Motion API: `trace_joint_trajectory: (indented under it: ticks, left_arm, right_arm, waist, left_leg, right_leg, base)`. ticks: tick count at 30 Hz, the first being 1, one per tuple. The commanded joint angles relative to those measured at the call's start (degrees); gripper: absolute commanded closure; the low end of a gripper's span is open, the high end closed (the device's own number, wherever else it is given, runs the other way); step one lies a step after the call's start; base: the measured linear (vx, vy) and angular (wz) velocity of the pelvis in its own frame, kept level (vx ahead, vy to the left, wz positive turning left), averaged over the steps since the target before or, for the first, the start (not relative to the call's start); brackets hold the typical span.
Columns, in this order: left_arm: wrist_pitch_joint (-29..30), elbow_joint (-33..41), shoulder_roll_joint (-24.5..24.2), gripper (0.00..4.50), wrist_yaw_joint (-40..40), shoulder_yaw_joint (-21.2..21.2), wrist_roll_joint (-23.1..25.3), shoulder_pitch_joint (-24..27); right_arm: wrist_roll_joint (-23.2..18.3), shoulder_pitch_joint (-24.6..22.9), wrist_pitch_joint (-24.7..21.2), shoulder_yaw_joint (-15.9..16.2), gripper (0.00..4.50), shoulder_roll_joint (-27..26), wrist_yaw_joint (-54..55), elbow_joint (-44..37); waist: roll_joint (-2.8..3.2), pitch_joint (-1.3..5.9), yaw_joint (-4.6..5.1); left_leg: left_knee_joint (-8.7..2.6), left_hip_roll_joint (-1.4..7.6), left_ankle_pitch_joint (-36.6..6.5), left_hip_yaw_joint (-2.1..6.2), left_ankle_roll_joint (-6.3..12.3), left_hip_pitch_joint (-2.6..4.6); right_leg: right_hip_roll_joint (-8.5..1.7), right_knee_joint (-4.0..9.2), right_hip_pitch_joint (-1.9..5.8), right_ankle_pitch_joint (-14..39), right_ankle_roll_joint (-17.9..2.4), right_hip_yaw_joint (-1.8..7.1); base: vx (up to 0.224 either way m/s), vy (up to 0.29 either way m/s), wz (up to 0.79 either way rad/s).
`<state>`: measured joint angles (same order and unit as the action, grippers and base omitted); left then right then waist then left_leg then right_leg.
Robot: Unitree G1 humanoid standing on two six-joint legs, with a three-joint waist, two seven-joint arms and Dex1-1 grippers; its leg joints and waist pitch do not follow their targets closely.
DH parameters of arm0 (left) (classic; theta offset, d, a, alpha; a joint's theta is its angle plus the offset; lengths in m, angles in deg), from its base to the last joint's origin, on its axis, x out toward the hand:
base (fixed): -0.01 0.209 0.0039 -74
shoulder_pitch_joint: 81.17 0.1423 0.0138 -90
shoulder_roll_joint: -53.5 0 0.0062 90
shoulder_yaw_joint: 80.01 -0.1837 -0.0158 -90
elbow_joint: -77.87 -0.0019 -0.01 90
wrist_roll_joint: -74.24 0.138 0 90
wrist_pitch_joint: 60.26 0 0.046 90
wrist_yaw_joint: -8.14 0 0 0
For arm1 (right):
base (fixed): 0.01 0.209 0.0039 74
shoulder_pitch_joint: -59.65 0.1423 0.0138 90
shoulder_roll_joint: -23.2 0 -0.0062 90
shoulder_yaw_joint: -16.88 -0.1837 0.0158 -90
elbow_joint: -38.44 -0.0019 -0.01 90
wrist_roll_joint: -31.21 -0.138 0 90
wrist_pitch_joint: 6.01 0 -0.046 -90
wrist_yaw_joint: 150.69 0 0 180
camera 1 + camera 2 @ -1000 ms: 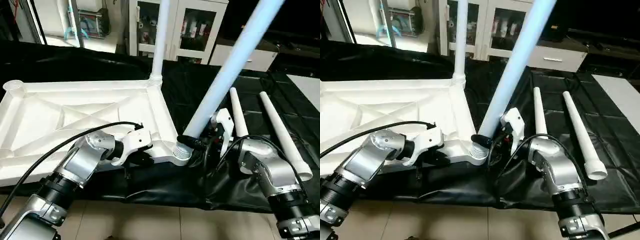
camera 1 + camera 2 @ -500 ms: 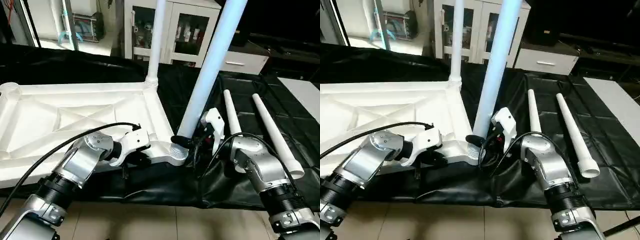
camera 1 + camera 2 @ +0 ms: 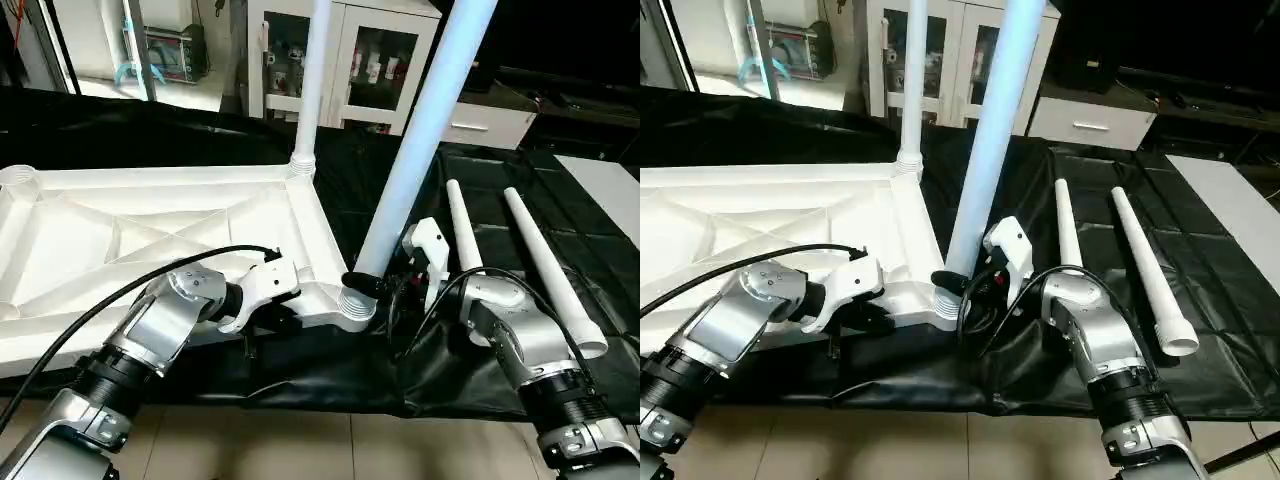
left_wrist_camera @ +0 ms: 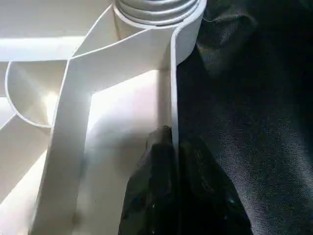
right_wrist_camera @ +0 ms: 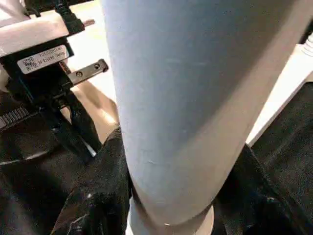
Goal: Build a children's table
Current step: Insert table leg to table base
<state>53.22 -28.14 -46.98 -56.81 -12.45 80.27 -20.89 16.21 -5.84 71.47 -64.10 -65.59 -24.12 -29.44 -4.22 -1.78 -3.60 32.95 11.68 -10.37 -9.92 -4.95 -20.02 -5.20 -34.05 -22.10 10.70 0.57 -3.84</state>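
White plastic rectangular tabletop [image 3: 150, 225] lying ribbed, X-braced side up across left and centre of frame, on black-draped counter [image 3: 400, 200] — underside up so corner sockets face upward for the legs. One long white tube leg [image 3: 308, 80] already upright in far corner socket, upper centre.

Second white tapered leg [image 3: 415, 150] seated in near corner socket [image 3: 355, 305] at centre, leaning toward upper right; judged mid-screwing, threads visible at its base. Two spare white tapered legs [image 3: 520, 250] lying side by side on the cloth at right, just beyond the right forearm.

Left claw [image 4: 173, 171] closed together, pinching the thin near rim of the tabletop just beside that socket — likely bracing the top against twisting. Left forearm coming in low from lower left, wrist bent toward centre.

Right claw [image 3: 960, 290] clamped around the foot of the leaning leg, right above the socket collar; low grip gives turning purchase. Right forearm rising from lower right, wrist cocked inward toward centre.

White glass-door cabinet [image 3: 350, 60] behind, top centre.
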Motion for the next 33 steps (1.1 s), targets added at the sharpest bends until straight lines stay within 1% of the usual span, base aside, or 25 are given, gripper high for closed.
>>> trace_joint_trajectory:
  ticks: [1,4,5,6,8,9,10,11,12,13,14,15,16,17,18,22,23,24,25,26,27,28,29,32,33]
  left_arm:
    - [0.06,1.71,1.65,4.50,2.63,2.21,-2.00,-1.11]
    - [2.25,0.83,4.61,4.50,6.57,4.88,-3.29,-2.16]
    - [3.27,0.26,6.10,4.50,8.84,6.10,-3.58,-2.99]
    - [4.06,-0.29,7.22,4.50,10.53,6.88,-3.66,-3.79]
    - [5.45,-2.19,9.55,4.50,14.91,7.97,-2.77,-6.20]
    - [6.11,-3.44,10.67,4.50,17.25,8.41,-2.13,-7.55]
    - [6.40,-3.95,11.11,4.50,18.11,8.59,-1.94,-8.10]
    - [6.67,-4.43,11.52,4.50,18.90,8.76,-1.77,-8.60]
    - [8.62,-6.91,13.83,4.50,23.48,9.59,-0.80,-11.44]
    - [9.15,-7.72,14.74,4.50,25.06,9.74,-0.42,-12.48]
    - [9.88,-9.23,17.02,4.50,28.38,10.16,0.08,-14.57]
    - [9.96,-9.58,17.63,4.50,29.11,10.27,0.12,-15.08]
    - [9.94,-10.95,20.02,4.50,31.49,10.75,-0.04,-16.94]
    - [9.97,-11.45,20.63,4.50,32.17,10.89,-0.11,-17.46]
    - [9.73,-12.12,21.32,4.50,33.26,11.08,-0.04,-18.11]
    - [9.34,-12.97,22.20,4.50,34.87,11.28,0.04,-18.94]
    - [9.47,-12.84,22.34,4.50,35.06,11.36,-0.10,-18.98]
    - [9.63,-12.84,22.33,4.50,35.21,11.38,-0.29,-18.96]
    - [9.82,-13.04,22.12,4.50,35.29,11.38,-0.48,-18.96]
    - [9.86,-13.66,21.91,4.50,35.56,11.35,-0.61,-19.12]
    - [9.83,-13.84,21.82,4.50,35.61,11.35,-0.62,-19.14]
    - [9.86,-13.98,21.60,4.50,35.55,11.32,-0.62,-19.10]
    - [9.93,-13.99,21.31,4.50,35.40,11.30,-0.68,-18.94]
    - [10.19,-13.76,20.86,4.50,34.90,11.23,-0.73,-18.60]
    - [10.21,-13.75,20.83,4.50,34.86,11.23,-0.72,-18.58]
  right_arm:
    - [4.35,-3.72,-2.69,1.56,2.64,-0.32,4.94,7.64]
    - [6.28,-1.82,-0.98,-0.95,2.64,-2.93,15.17,11.71]
    - [7.07,-0.50,-0.44,-2.50,2.64,-4.37,21.28,14.22]
    - [7.52,0.63,-0.03,-3.77,2.64,-5.40,26.09,16.20]
    - [8.18,3.42,1.10,-6.38,2.64,-7.52,36.54,20.94]
    - [8.31,4.65,1.55,-7.25,2.64,-8.37,40.32,22.85]
    - [8.38,5.10,1.73,-7.42,2.64,-8.66,41.42,23.41]
    - [8.44,5.51,1.89,-7.58,2.64,-8.92,42.44,23.93]
    - [8.38,7.83,2.40,-8.38,2.64,-10.54,47.05,26.50]
    - [8.57,8.73,2.62,-8.39,2.64,-11.10,48.65,27.46]
    - [8.94,10.85,3.44,-8.41,2.64,-12.53,52.10,30.17]
    - [9.05,11.38,3.62,-8.37,2.64,-12.89,52.94,30.84]
    - [9.41,13.32,4.40,-8.10,2.64,-14.25,55.40,33.18]
    - [9.47,14.29,4.75,-8.04,2.64,-14.88,56.69,34.39]
    - [9.67,14.91,5.21,-7.88,2.64,-15.22,57.52,35.14]
    - [9.41,15.90,5.93,-8.16,2.64,-15.84,58.29,36.47]
    - [9.46,16.20,6.25,-8.09,2.64,-15.90,58.20,36.86]
    - [9.26,16.54,6.66,-8.18,2.64,-16.02,58.13,37.49]
    - [9.19,17.01,7.37,-8.45,2.64,-16.17,58.22,38.44]
    - [8.97,17.82,8.70,-9.12,2.64,-16.47,58.16,40.17]
    - [8.82,18.03,9.08,-9.36,2.64,-16.57,58.04,40.59]
    - [8.57,18.30,9.69,-9.69,2.64,-16.72,57.60,40.96]
    - [7.83,18.59,10.39,-10.10,2.64,-17.02,55.97,41.07]
    - [7.70,18.86,11.82,-9.69,2.64,-17.07,52.70,40.39]
    - [7.72,18.88,12.03,-9.59,2.64,-17.05,52.24,40.31]
  waist:
    - [1.33,1.56,0.14]
    - [1.26,1.46,0.47]
    - [1.33,1.42,1.00]
    - [1.10,1.40,1.19]
    - [1.13,1.72,1.71]
    - [1.31,1.97,1.87]
    - [1.47,2.07,1.78]
    - [1.52,2.18,1.56]
    - [1.54,2.20,1.50]
    - [1.44,2.16,1.53]
    - [1.49,2.31,1.37]
    - [1.49,2.31,1.36]
    - [1.48,2.45,1.22]
    - [1.32,2.72,0.88]
    - [1.11,2.76,0.94]
    - [1.24,3.43,0.37]
    - [1.06,3.75,-0.02]
    - [0.93,3.67,-0.09]
    - [0.90,3.57,-0.22]
    - [1.01,3.47,-0.29]
    - [1.02,3.40,-0.20]
    - [1.09,3.26,-0.23]
    - [1.32,3.09,-0.20]
    - [1.26,2.93,-0.08]
    - [1.28,2.95,-0.02]
  left_leg:
    - [-5.34,1.74,-30.11,1.30,-2.61,0.71]
    - [-5.38,1.65,-30.96,1.48,-2.86,0.66]
    - [-5.33,1.47,-31.94,1.74,-3.59,0.71]
    - [-5.36,1.40,-32.24,1.83,-3.67,0.64]
    - [-5.28,1.21,-31.02,2.00,-3.78,0.43]
    - [-5.31,1.18,-29.00,2.08,-3.61,-0.04]
    - [-5.33,1.28,-28.16,1.92,-3.51,-0.02]
    - [-5.23,1.39,-25.73,1.39,-3.23,0.01]
    - [-5.21,1.33,-25.03,1.16,-3.07,-0.04]
    - [-5.08,1.23,-24.18,0.81,-2.95,0.20]
    - [-4.90,1.19,-23.20,0.54,-2.85,0.34]
    - [-4.89,1.17,-22.37,0.50,-2.82,0.14]
    - [-4.89,1.23,-21.33,0.56,-2.87,0.06]
    - [-4.75,1.25,-17.68,0.40,-2.40,-0.34]
    - [-4.66,1.19,-16.66,0.25,-2.02,-0.50]
    - [-3.75,0.89,-6.71,-0.13,0.10,-0.92]
    - [-2.95,0.51,0.27,-0.46,2.31,-0.73]
    - [-2.88,0.38,1.45,-0.56,3.15,-0.82]
    - [-2.79,0.35,0.88,-0.78,4.46,-0.71]
    - [-2.94,0.63,-1.16,-0.80,5.01,-0.62]
    - [-3.04,0.73,-2.30,-0.78,4.96,-0.70]
    - [-3.19,0.86,-3.79,-0.79,4.64,-0.61]
    - [-3.48,1.11,-7.12,-0.67,3.21,-0.39]
    - [-3.72,1.24,-9.88,-0.54,1.37,-0.40]
    - [-3.73,1.23,-10.20,-0.52,1.18,-0.45]
  right_leg:
    - [-3.16,5.73,-0.10,28.88,-6.90,2.16]
    - [-3.26,5.98,-0.11,32.00,-6.01,1.97]
    - [-3.21,6.13,-0.28,34.32,-5.30,1.62]
    - [-3.23,6.32,-0.23,35.27,-4.82,1.44]
    - [-3.45,6.34,0.13,35.41,-4.36,1.22]
    - [-3.46,6.10,0.50,32.83,-4.78,1.29]
    - [-3.45,6.10,0.41,31.22,-5.14,1.45]
    - [-3.07,5.71,0.10,24.26,-6.70,1.77]
    - [-2.89,5.51,0.10,22.31,-7.13,1.87]
    - [-2.70,5.29,-0.23,20.32,-7.99,2.01]
    - [-2.73,5.14,-0.21,19.09,-8.42,2.14]
    - [-2.74,5.06,-0.14,18.36,-8.57,2.16]
    - [-2.71,4.87,0.14,17.31,-8.65,2.10]
    - [-2.76,4.36,0.62,12.86,-9.10,2.11]
    - [-2.65,4.20,0.70,11.66,-9.30,2.12]
    - [-2.41,2.49,1.65,-1.94,-11.50,2.17]
    - [-2.04,1.50,1.82,-12.03,-13.37,2.21]
    - [-1.97,1.39,1.91,-13.91,-13.97,2.23]
    - [-2.12,1.40,1.79,-14.30,-14.80,2.29]
    - [-2.39,1.57,1.80,-11.43,-15.25,2.27]
    - [-2.44,1.67,1.85,-9.47,-15.27,2.25]
    - [-2.50,1.94,1.77,-7.10,-15.11,2.21]
    - [-2.47,2.29,1.64,-1.79,-14.24,2.19]
    - [-2.42,2.64,1.46,2.20,-12.95,2.21]
    - [-2.41,2.65,1.49,2.43,-12.84,2.21]
  base:
    - [0.000,0.000,0.00]
    - [0.000,0.000,0.00]
    - [0.000,0.000,0.00]
    - [0.000,0.000,0.00]
    - [0.000,0.000,0.00]
    - [0.000,0.000,0.00]
    - [0.000,0.000,0.00]
    - [0.000,0.000,0.00]
    - [0.000,0.000,0.00]
    - [0.000,0.000,0.00]
    - [0.000,0.000,0.00]
    - [0.000,0.000,0.00]
    - [0.000,0.000,0.00]
    - [0.000,0.000,0.00]
    - [0.000,0.000,0.00]
    - [0.073,-0.015,-0.02]
    - [0.076,-0.017,-0.04]
    - [0.066,-0.010,-0.01]
    - [0.000,0.000,0.00]
    - [0.000,0.000,0.00]
    - [0.000,0.000,0.00]
    - [0.000,0.000,0.00]
    - [0.000,0.000,0.00]
    - [0.000,0.000,0.00]
    - [0.000,0.000,0.00]
